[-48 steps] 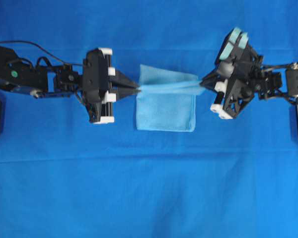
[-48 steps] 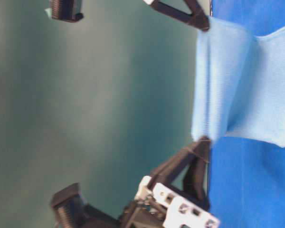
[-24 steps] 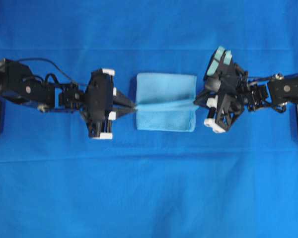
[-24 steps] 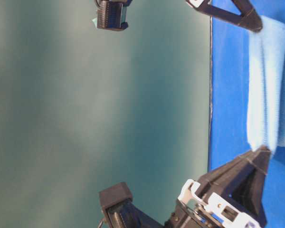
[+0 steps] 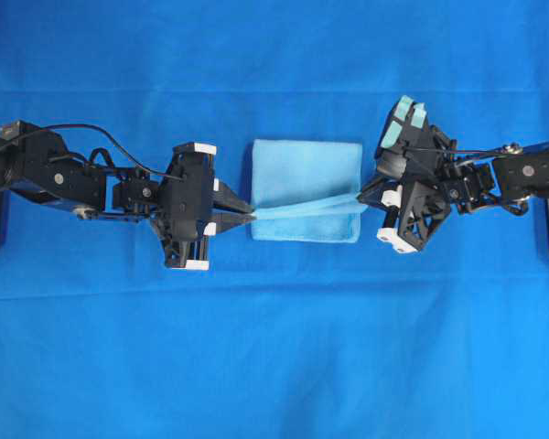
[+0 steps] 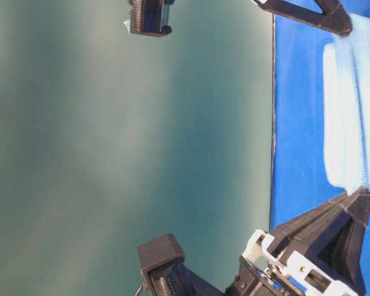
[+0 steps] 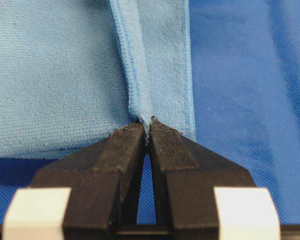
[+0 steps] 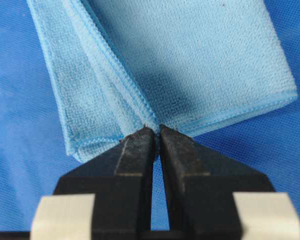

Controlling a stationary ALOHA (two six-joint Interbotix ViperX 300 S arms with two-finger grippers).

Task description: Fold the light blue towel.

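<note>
both grippers — left gripper (image 5: 249,215) and right gripper (image 5: 361,198) — are clamping the towel (image 5: 306,178) hem at mid-table. over the last second the raised edge has been travelling toward the near side; the fold is nearly closing.

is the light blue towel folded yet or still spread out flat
Partly folded. The light blue towel lies doubled on the table cover, its top flap's hem pinched by the left gripper and right gripper, not yet laid flat.
</note>
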